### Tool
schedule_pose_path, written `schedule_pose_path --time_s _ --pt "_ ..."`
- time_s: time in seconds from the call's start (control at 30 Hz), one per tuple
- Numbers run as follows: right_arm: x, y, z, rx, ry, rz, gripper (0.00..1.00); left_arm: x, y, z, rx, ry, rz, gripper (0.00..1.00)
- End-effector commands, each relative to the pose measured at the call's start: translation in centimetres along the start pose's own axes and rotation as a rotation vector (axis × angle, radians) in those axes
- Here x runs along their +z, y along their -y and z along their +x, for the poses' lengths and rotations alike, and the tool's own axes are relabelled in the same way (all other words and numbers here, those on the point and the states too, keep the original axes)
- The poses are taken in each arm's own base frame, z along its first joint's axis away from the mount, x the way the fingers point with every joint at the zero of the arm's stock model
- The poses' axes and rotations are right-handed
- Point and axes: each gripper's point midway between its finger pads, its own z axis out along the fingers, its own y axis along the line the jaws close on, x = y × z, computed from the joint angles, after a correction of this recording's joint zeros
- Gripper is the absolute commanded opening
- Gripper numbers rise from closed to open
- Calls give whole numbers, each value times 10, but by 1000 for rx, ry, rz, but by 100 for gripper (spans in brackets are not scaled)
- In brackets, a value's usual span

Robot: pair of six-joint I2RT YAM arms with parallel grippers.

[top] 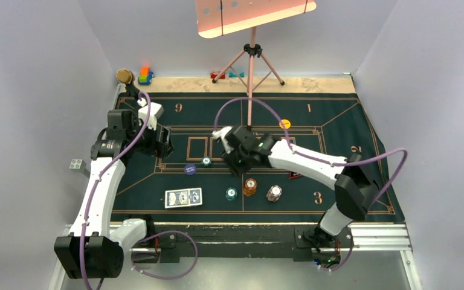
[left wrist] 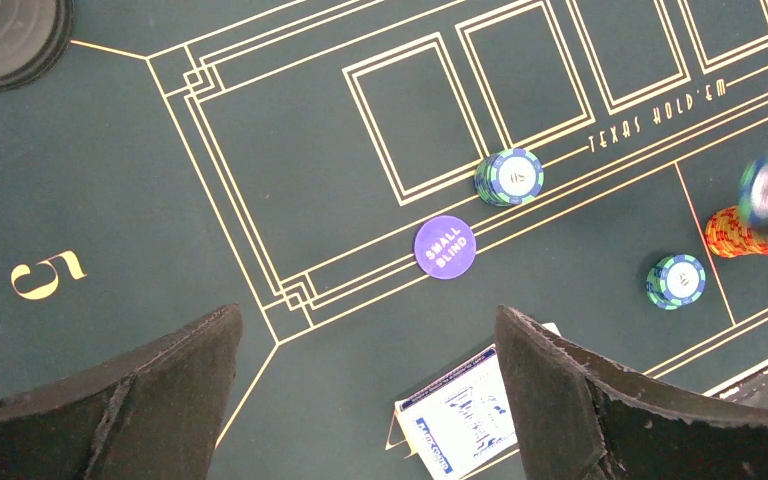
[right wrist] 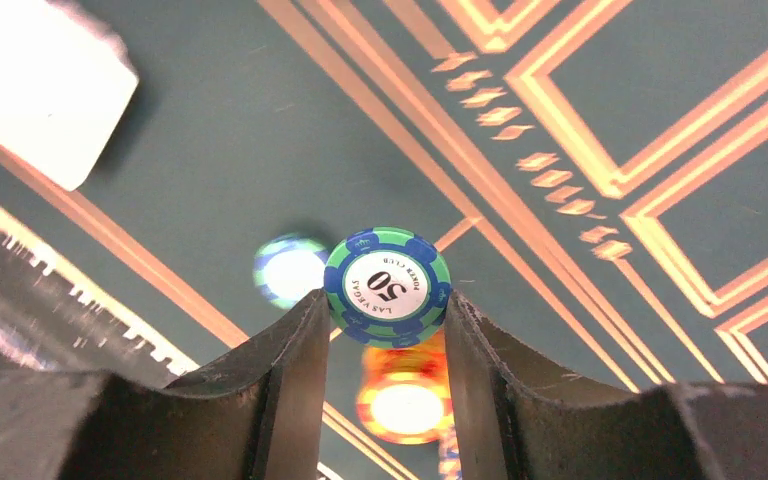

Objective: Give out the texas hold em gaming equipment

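My right gripper (top: 237,162) hangs above the felt's middle, shut on a teal poker chip (right wrist: 388,285) marked 50. Right under it stands an orange chip stack (top: 250,186) (right wrist: 405,400). A teal stack (top: 231,194) lies left of the orange one and a pinkish-white stack (top: 273,193) right of it. Another teal stack (top: 206,161) (left wrist: 509,176) sits beside the dark blue small-blind disc (top: 189,170) (left wrist: 445,247). Blue-backed cards (top: 183,197) (left wrist: 460,415) lie near the front. My left gripper (top: 164,142) (left wrist: 367,315) hovers open and holds nothing, left of the disc. A yellow disc (top: 285,123) and a red-black marker (top: 294,175) lie further right.
A pink tripod (top: 252,66) stands at the back middle under a pink board. Toy blocks (top: 145,75) and a gold-topped black stand (top: 124,76) (left wrist: 10,40) sit at the back left corner. The dark green felt mat (top: 338,115) covers the table between grey walls.
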Motion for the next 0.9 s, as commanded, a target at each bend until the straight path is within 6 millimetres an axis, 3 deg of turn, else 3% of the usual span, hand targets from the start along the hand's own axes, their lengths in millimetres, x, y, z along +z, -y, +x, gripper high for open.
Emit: schedule_pose_path --time_s 0.0,0.17,0.33,0.57,0.87 --pt "-23 89 -15 246 80 173 0 -3 0 -3 14 21 6 100" --pt "-31 181 -3 456 74 365 0 -2 0 -2 17 16 7 100" --pt "-24 243 13 619 43 464 0 -1 0 -1 18 11 9 100" --pt "2 276 19 685 1 496 0 0 0 0 18 7 12 100" --pt "26 290 14 698 4 515 2 1 1 1 21 6 20 100"
